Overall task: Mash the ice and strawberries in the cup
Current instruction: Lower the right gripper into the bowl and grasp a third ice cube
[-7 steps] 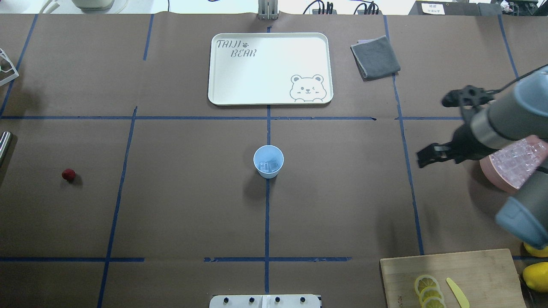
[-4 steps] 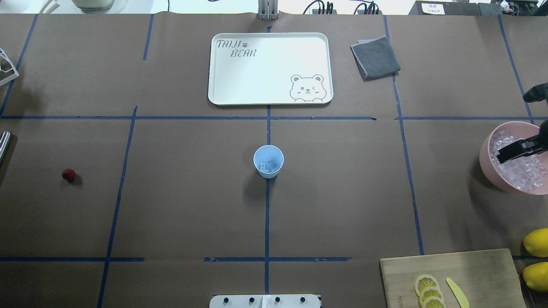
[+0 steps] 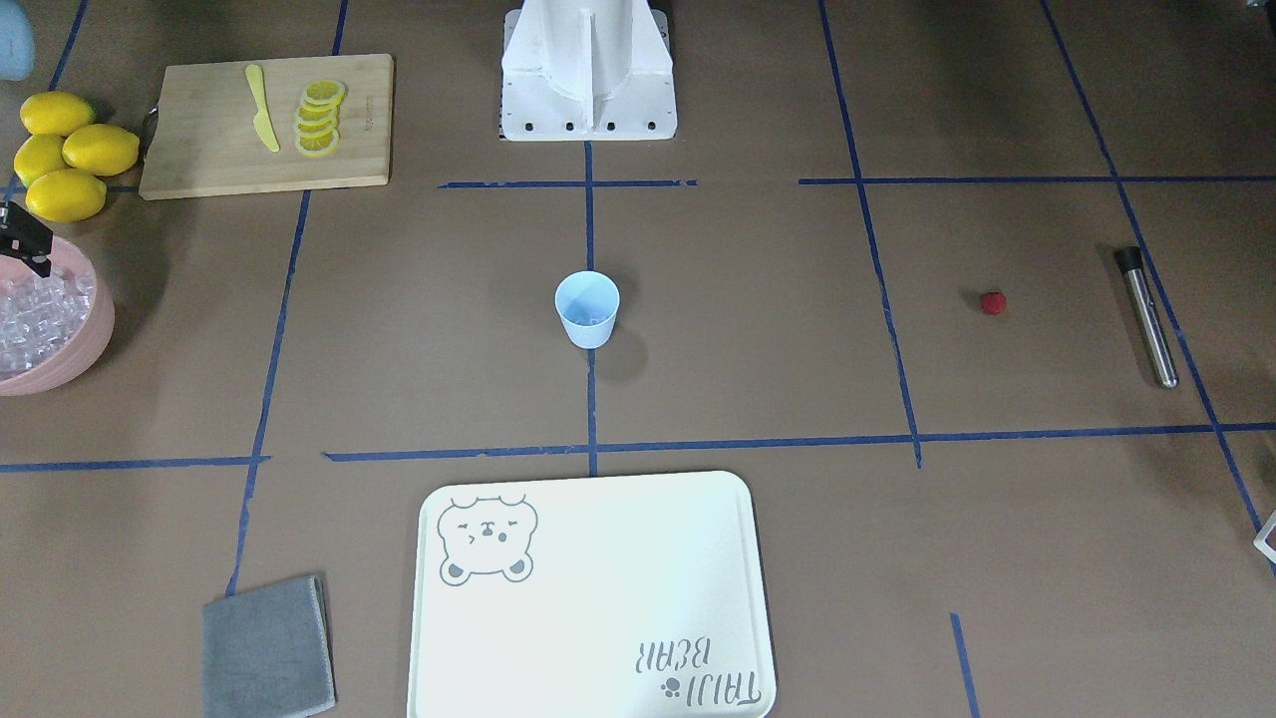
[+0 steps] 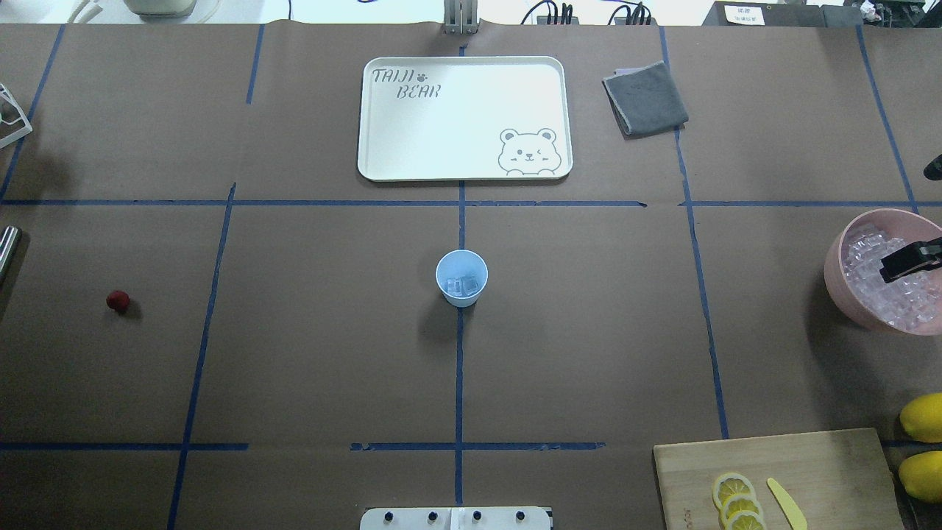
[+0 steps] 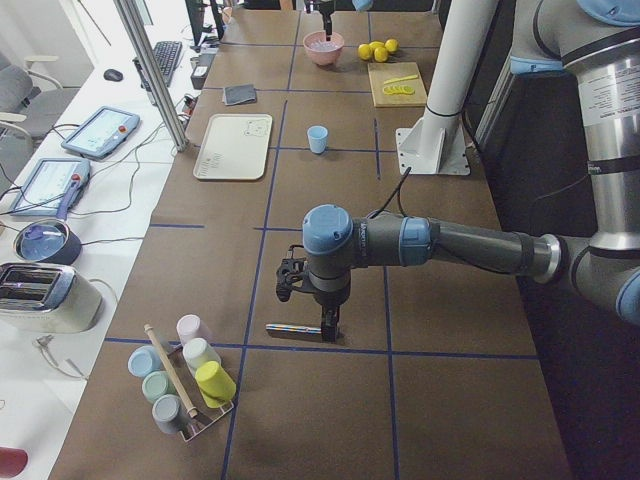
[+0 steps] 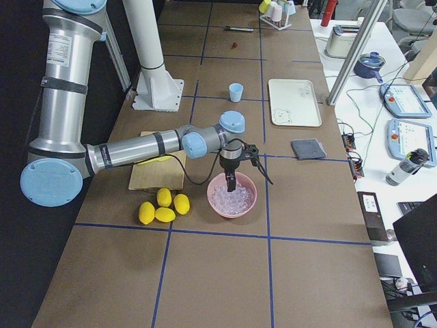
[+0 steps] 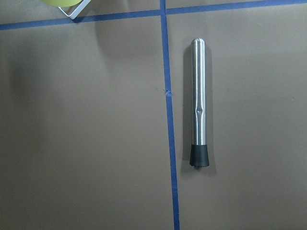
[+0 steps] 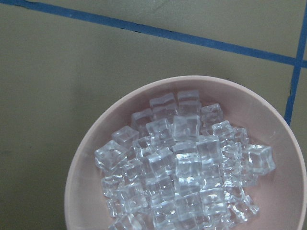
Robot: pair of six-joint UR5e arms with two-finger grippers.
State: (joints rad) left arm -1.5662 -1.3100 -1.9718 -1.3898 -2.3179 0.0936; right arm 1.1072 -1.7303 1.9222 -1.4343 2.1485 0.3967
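Your right end effector point(image 4: 923, 265) hangs spread wide, empty, over the pink bowl point(image 4: 832, 271) of ice point(image 8: 182, 163) — the left end effector point(image 5: 308, 305), above the muddler point(image 7: 199, 100), is spread wide and empty too.

- Shows only one finger end and camera mount tip of right gripper point(image 4: 905, 224) at overhead view's right edge; arm links gone from frame.
- Leaves pink bowl point(image 4: 835, 272) and ice point(image 4: 876, 294) uncovered, likewise upper lemon point(image 4: 923, 416), previously under the arm.

I log: light-blue cup point(image 3: 587, 331), clear colourless ice point(image 8: 187, 163) in a pink bowl point(image 8: 139, 100), red strawberry point(image 4: 118, 300), brown table covering point(image 4: 331, 331) with blue tape grid point(image 4: 459, 368).
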